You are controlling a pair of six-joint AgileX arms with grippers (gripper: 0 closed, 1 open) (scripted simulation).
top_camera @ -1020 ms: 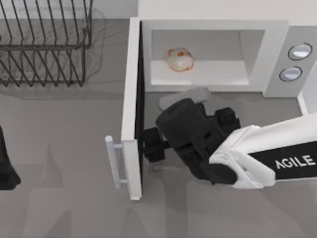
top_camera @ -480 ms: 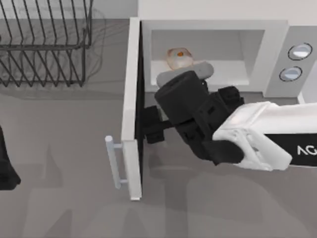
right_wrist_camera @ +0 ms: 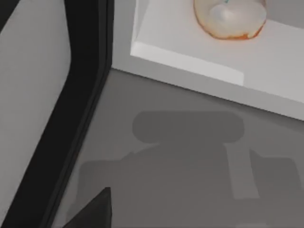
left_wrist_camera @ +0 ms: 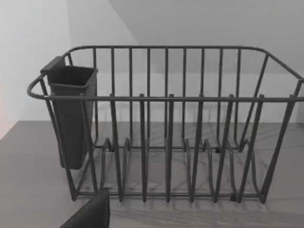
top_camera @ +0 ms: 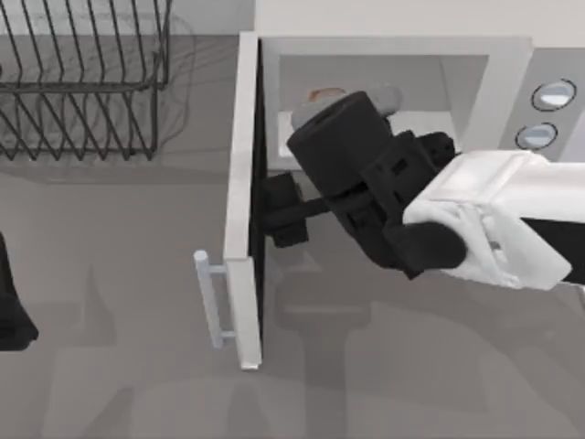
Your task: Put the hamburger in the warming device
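The hamburger lies on the floor of the white microwave's open cavity, near its left side. In the top view my right arm covers most of the hamburger, leaving a sliver. My right gripper is open and holds nothing. It points left at the dark inner face of the swung-out door, just outside the cavity's front edge. One of its fingers shows over the grey table. My left gripper is parked at the table's left edge.
The door's pale bar handle sticks out to the left. Two round knobs sit on the grey panel at the right. A black wire dish rack with a dark cutlery cup stands at the back left.
My right arm has moved toward the back of the table, up to the microwave's opening, and now hides most of the hamburger. The hamburger and door have not moved.
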